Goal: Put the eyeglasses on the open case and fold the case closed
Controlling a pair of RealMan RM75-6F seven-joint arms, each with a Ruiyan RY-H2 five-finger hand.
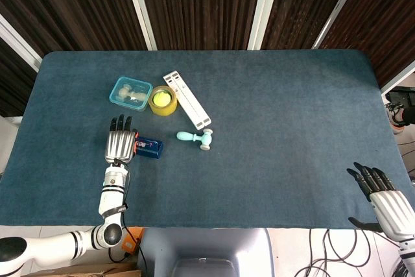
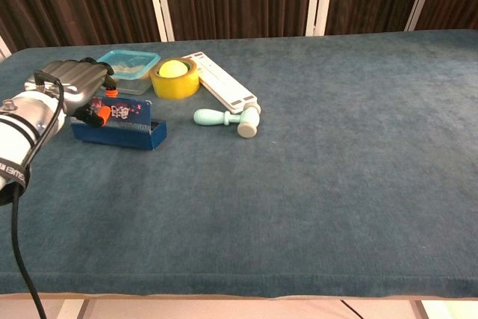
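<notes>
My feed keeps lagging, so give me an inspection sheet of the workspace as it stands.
Surface: dark blue cloth table, flat.
Job's things: blue eyeglass case beside the left robot hand; eyeglasses not discernible.
Clutter: teal lidded container, yellow tape roll, white slotted bar, mint toy hammer.
Robot hands: left robot hand at the case's left end, grip unclear; right robot hand over the table's near right corner, fingers spread, holding nothing.
Cables: black cable along the left arm.
Surroundings: dark slatted wall panels.
</notes>
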